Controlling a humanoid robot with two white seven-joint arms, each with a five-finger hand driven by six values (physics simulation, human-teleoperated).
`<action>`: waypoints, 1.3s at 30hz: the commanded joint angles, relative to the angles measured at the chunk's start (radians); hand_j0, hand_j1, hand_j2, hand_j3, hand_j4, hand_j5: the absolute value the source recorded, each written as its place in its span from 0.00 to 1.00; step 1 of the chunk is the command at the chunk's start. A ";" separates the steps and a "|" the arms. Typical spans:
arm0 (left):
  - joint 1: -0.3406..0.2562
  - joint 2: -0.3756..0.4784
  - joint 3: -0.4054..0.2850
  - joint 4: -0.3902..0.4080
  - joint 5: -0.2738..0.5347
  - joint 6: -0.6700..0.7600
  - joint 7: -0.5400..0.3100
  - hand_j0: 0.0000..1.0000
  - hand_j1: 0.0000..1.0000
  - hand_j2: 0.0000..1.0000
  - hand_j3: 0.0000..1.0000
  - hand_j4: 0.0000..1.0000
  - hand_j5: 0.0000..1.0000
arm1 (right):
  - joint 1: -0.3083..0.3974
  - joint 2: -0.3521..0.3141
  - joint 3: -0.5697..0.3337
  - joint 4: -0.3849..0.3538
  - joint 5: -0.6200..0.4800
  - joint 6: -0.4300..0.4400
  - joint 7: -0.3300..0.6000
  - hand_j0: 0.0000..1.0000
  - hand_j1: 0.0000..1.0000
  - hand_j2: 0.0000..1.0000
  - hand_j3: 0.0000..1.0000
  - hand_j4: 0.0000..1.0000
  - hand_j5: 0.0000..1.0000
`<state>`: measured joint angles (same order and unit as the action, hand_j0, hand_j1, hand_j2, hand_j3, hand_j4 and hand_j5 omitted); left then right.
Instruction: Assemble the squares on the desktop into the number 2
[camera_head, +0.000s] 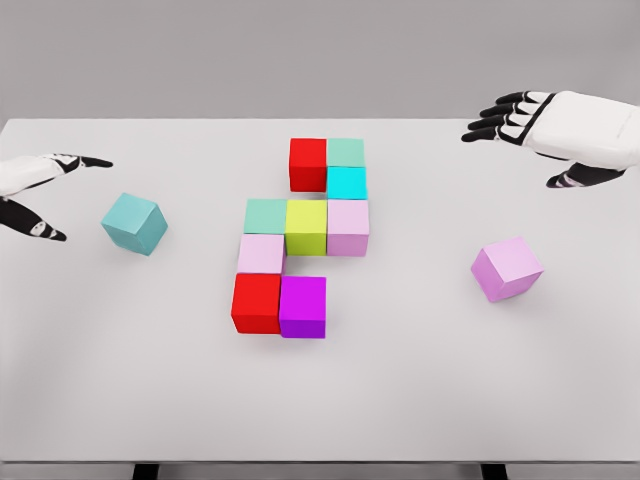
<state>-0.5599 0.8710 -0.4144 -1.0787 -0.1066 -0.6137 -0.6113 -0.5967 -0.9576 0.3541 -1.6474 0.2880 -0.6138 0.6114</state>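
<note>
Nine cubes (305, 228) cluster mid-worktop (120, 380); teal cube (134, 223) and pink cube (507, 268) lie apart, with room around. Left robot hand (40, 195) and right robot hand (535, 135) appear released, grasping nothing.

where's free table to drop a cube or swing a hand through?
Bare: the table's whole front strip; the lane between teal cube and the assembled block cluster; the lane between cluster and pink cube. Crowded: the cluster itself at centre. Left hand and right hand are open at the edges.
</note>
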 joint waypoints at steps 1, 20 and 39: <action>0.000 -0.003 0.000 0.000 0.004 0.003 0.000 1.00 1.00 1.00 1.00 1.00 1.00 | 0.000 -0.003 0.000 -0.002 -0.004 0.003 -0.001 1.00 1.00 1.00 1.00 1.00 1.00; -0.075 -0.127 -0.096 0.006 -0.199 0.003 0.000 1.00 1.00 1.00 1.00 1.00 1.00 | -0.021 -0.107 0.247 0.011 0.054 0.003 -0.001 1.00 1.00 1.00 1.00 1.00 1.00; -0.103 -0.158 -0.106 0.088 -0.251 0.003 0.000 1.00 1.00 1.00 1.00 1.00 1.00 | -0.020 -0.101 0.355 0.057 0.057 0.003 -0.001 1.00 1.00 1.00 1.00 1.00 1.00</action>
<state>-0.6627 0.7149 -0.5215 -0.9932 -0.3609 -0.6135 -0.6112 -0.6167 -1.0588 0.6933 -1.5989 0.3490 -0.6132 0.6112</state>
